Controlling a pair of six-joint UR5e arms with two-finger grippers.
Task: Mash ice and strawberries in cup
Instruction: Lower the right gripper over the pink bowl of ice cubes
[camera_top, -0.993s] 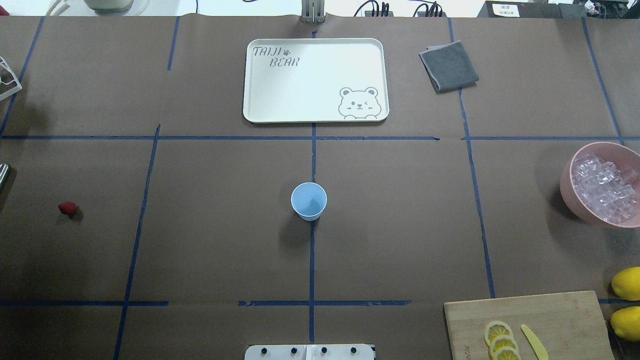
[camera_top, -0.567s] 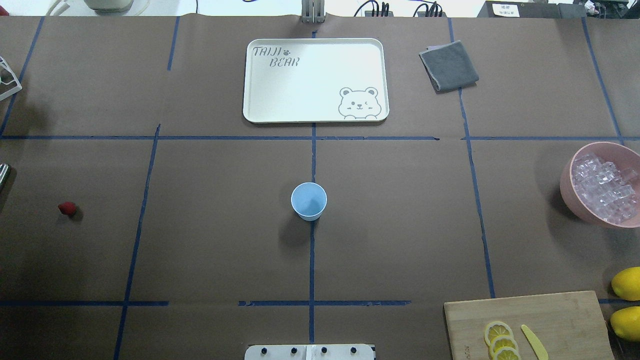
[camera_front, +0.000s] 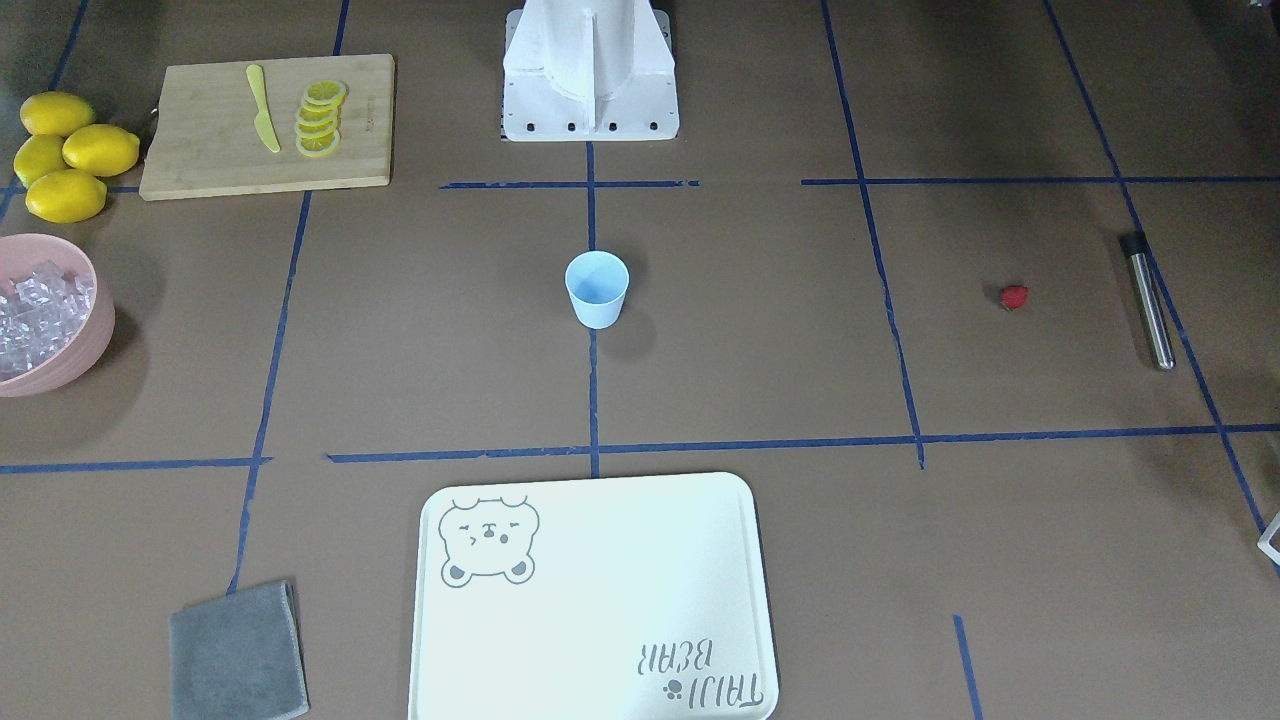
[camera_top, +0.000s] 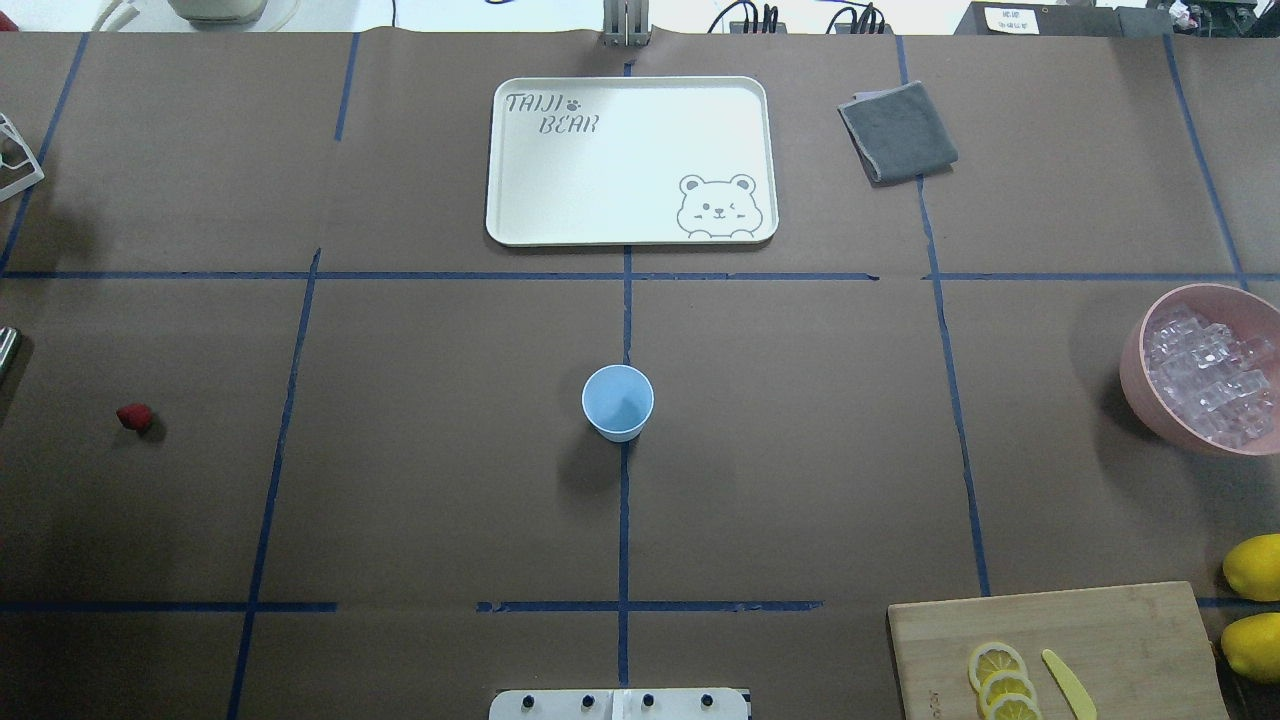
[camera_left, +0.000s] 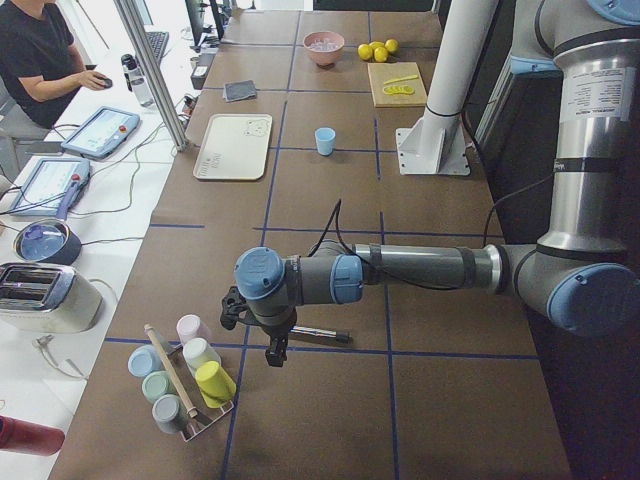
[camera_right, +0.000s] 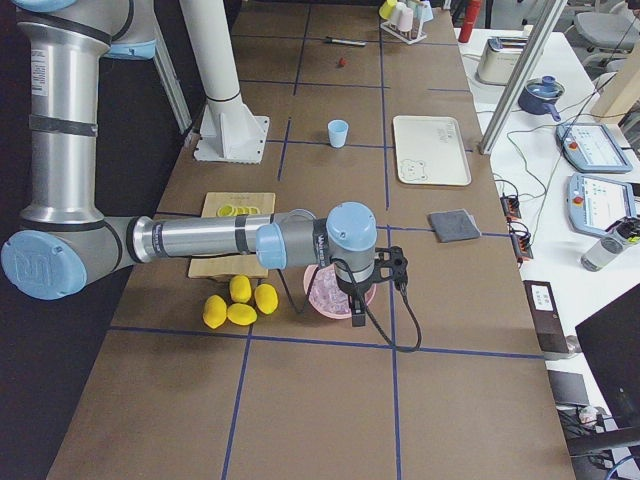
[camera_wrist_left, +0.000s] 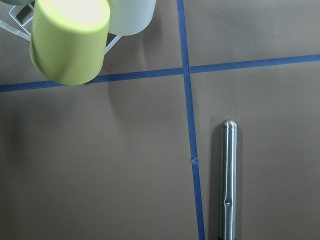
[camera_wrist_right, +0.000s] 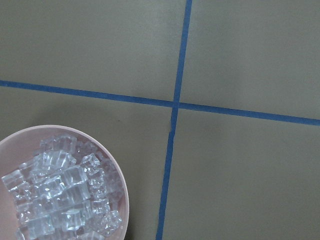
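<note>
One pale blue plastic cup (camera_top: 618, 402), one small red strawberry (camera_top: 134, 417), one round pink bowl (camera_top: 1132, 385) heaped with clear ice cubes (camera_top: 1205, 375), too many to count. Four whole yellow lemons (camera_front: 100, 150), one wooden cutting board (camera_front: 200, 150), one yellow plastic knife (camera_front: 262, 120), one white rectangular tray (camera_front: 620, 590), one folded grey cloth (camera_front: 238, 650), one steel rod (camera_front: 1148, 300), six pastel tumblers (camera_left: 200, 352).

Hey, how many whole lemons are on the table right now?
4, clustered beside the cutting board, near the pink bowl: one lemon farthest from the bowl, one nearest the board, one partly behind that, one nearest the bowl. None appears hidden.
</note>
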